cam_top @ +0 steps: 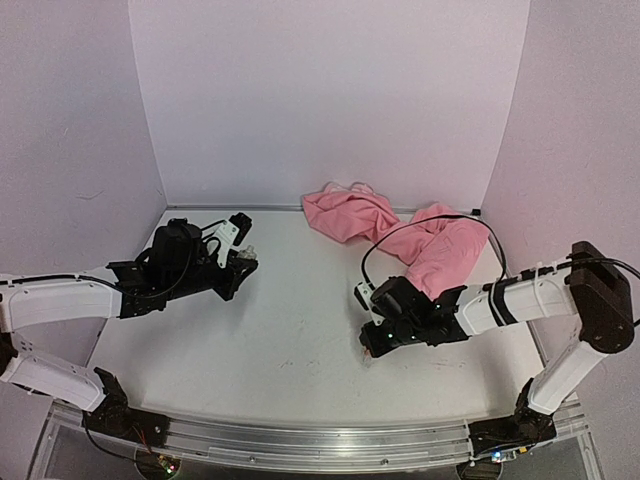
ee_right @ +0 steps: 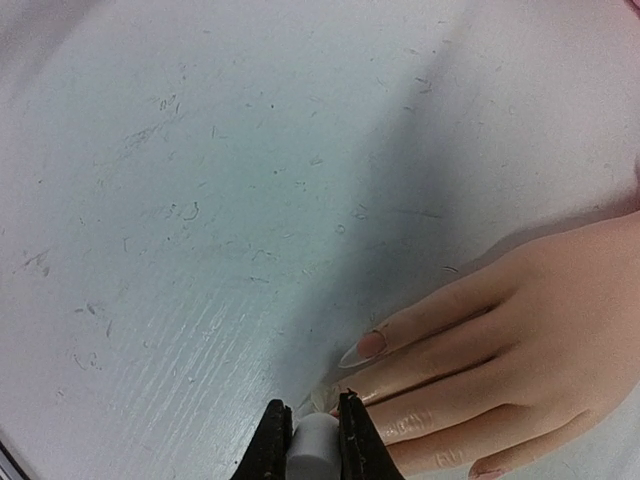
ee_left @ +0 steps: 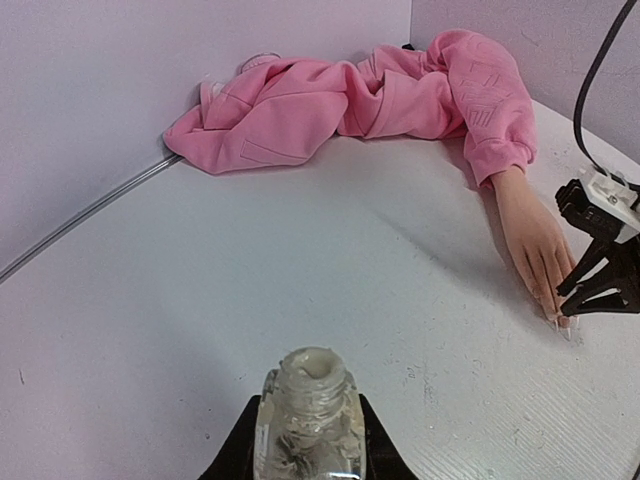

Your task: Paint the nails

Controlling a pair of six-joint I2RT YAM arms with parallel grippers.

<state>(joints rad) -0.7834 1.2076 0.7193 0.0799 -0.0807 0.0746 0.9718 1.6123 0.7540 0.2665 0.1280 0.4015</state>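
Observation:
The beige mannequin hand [ee_right: 520, 340] lies flat on the table, coming out of a pink hoodie sleeve [ee_left: 495, 120]. Its long pale glossy nails [ee_right: 368, 346] point at my right gripper. My right gripper [ee_right: 311, 412] is shut on a white brush cap [ee_right: 315, 448], with its tip right at the fingertips; the brush itself is hidden. In the top view the right gripper [cam_top: 372, 340] covers the hand. My left gripper [ee_left: 310, 405] is shut on a small clear open bottle [ee_left: 310, 425], held upright at the table's left [cam_top: 240, 258], far from the hand [ee_left: 540, 245].
The pink hoodie [cam_top: 400, 230] lies bunched along the back wall and toward the right. Pale walls close the table [cam_top: 290, 330] at the back and both sides. A black cable [cam_top: 430, 225] loops over the hoodie.

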